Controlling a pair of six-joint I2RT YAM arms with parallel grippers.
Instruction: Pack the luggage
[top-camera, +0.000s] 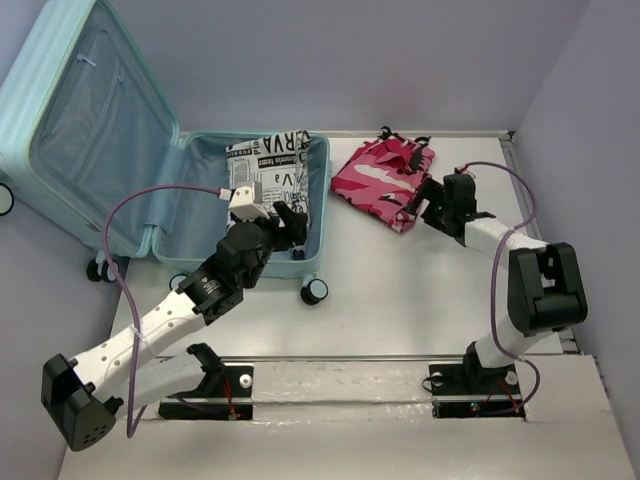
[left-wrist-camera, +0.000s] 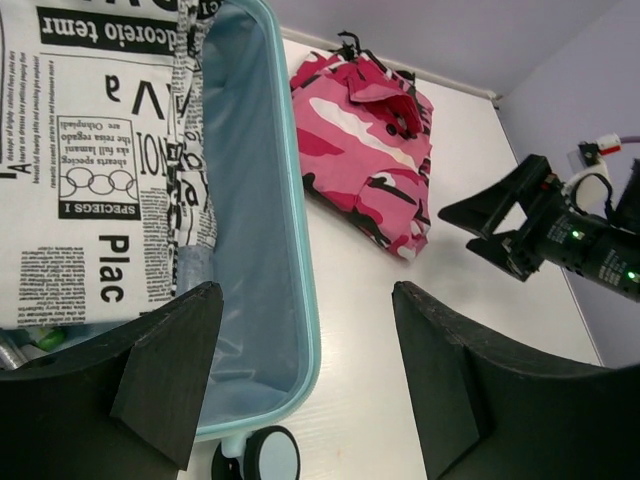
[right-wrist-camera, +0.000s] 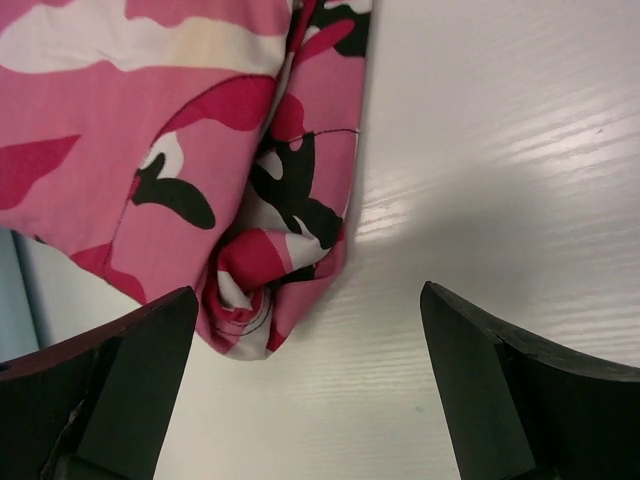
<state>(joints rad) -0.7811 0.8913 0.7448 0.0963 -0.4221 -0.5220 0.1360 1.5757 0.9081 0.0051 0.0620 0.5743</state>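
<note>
- Jaws of both arms stand apart and hold nothing: the left gripper (top-camera: 287, 224) hovers over the near right corner of the suitcase (top-camera: 90, 130), and the right gripper (right-wrist-camera: 308, 298) has the near corner of the pink camouflage garment (top-camera: 383, 172) between its fingers, not pinched.
- You find the suitcase lying open at the far left of the table (top-camera: 400, 300), with its lid tipped back to the left and one wheel (top-camera: 314, 291) at the near right corner.
- Inside its right part already lies a folded cloth with newspaper print (top-camera: 268, 165); the left part looks bare.
- The pink garment lies on the table just to the right of the suitcase, not yet packed.
- I judge the shell stiff and smooth, so your fingers may slip on the ribs; take it at the thin rim of the lid.
- It is large and probably rolls on its wheels, so push it gently.
- The garment is soft and light; pinch a thick folded edge, or it will unfold when you lift.
</note>
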